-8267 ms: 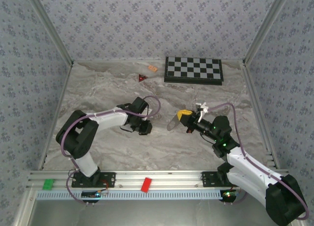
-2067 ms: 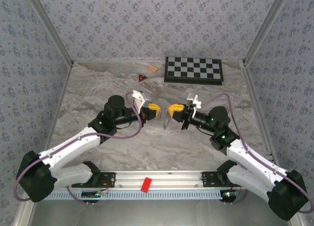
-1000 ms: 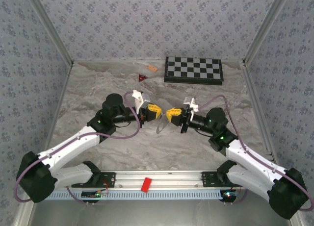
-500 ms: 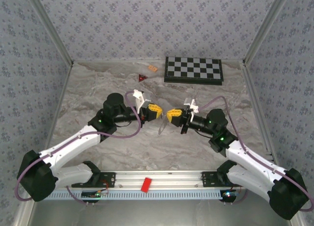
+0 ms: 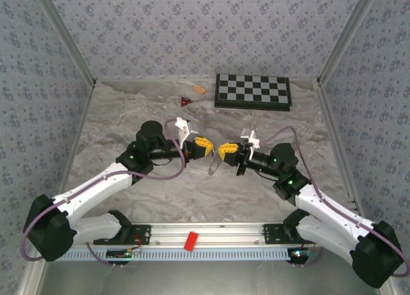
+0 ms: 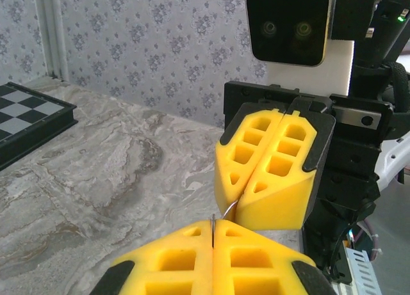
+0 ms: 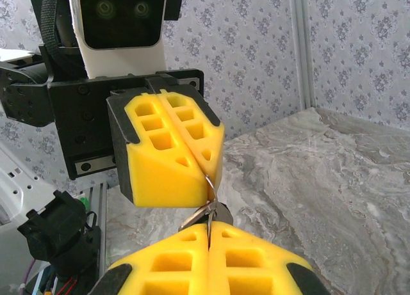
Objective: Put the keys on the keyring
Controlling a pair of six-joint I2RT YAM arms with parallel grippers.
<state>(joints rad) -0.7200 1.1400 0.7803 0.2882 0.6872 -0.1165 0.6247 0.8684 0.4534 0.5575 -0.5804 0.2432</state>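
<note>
My left gripper [image 5: 206, 148] and right gripper [image 5: 222, 151] meet tip to tip above the middle of the marble, both shut. The right gripper [image 7: 208, 230] pinches the pale silvery keyring [image 7: 194, 217], which hangs below the tips [image 5: 214, 166]. A dark rounded head of the keys [image 7: 224, 212] sits right at that pinch. A thin wire loop [image 7: 210, 186] rises from there into the left gripper's tips [image 7: 208, 173]. In the left wrist view, a thin metal edge [image 6: 212, 226] sits in my left gripper's seam [image 6: 213, 234], and the wire curves to the right gripper [image 6: 238, 202].
A folded chessboard [image 5: 252, 91] lies at the back right, also at the left edge of the left wrist view [image 6: 25, 125]. A small red triangle [image 5: 186, 102] and an orange chip [image 5: 199, 89] lie at the back. Patterned walls enclose the table.
Since 8 s ago the left arm has risen from the table to meet the right gripper. Over the last second the two grippers stayed tip to tip; the hanging pale piece swung slightly.
</note>
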